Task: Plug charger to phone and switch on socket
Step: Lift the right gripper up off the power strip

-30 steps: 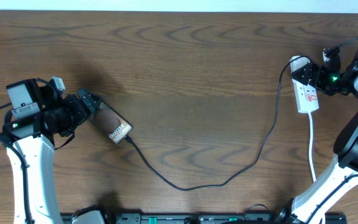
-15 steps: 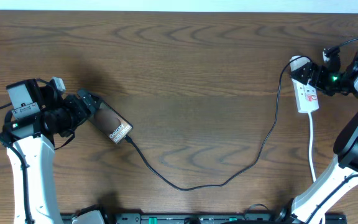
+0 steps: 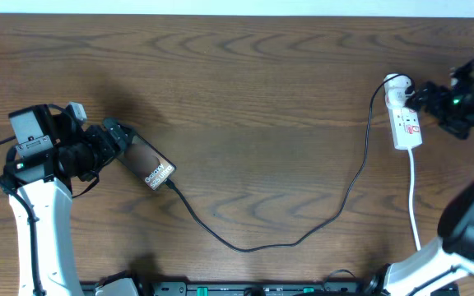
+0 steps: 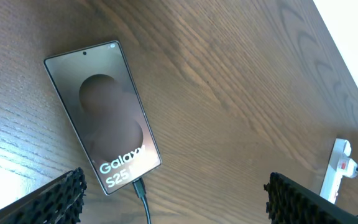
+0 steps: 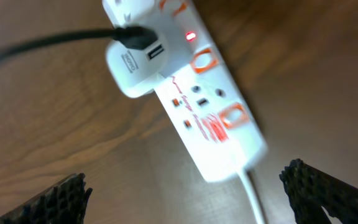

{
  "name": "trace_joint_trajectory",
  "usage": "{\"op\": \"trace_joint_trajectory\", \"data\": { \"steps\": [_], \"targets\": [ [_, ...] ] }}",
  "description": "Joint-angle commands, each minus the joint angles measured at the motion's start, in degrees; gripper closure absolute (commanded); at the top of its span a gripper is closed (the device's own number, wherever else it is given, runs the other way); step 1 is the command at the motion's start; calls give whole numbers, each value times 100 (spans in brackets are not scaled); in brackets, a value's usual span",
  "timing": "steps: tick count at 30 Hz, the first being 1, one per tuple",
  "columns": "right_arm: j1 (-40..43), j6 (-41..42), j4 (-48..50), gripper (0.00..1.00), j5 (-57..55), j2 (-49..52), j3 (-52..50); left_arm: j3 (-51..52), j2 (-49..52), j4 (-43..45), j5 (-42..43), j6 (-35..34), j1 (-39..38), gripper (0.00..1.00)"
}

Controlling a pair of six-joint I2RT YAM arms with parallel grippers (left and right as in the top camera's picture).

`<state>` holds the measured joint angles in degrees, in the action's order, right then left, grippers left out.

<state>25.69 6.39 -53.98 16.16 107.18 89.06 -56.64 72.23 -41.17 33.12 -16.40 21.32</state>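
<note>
one phone [image 4: 103, 114], one charger [image 3: 249, 248] plugged in, one socket [image 5: 199, 98]; left gripper [image 4: 179, 202] and right gripper [image 5: 194, 196] both gape wide, empty.

The charger [image 3: 249, 249] loops across the table's [image 3: 245, 99] middle.

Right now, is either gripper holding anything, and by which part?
Nothing is held. The left gripper stands open near the phone, the right gripper open near the socket.
</note>
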Motion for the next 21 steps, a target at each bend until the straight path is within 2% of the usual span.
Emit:
{"op": "trace_joint_trajectory", "data": {
  "steps": [1, 9, 21],
  "targets": [
    [-17, 627, -181, 1, -660, -887, 4, 17, 44, -17, 74, 118, 9, 9],
    [-17, 623, -181, 1, -664, -1733, 4, 17, 44, -17, 74, 118, 9, 9],
    [-17, 623, -186, 1, -664, -1770, 2, 17, 44, -17, 74, 118, 9, 9]
  ]
}}
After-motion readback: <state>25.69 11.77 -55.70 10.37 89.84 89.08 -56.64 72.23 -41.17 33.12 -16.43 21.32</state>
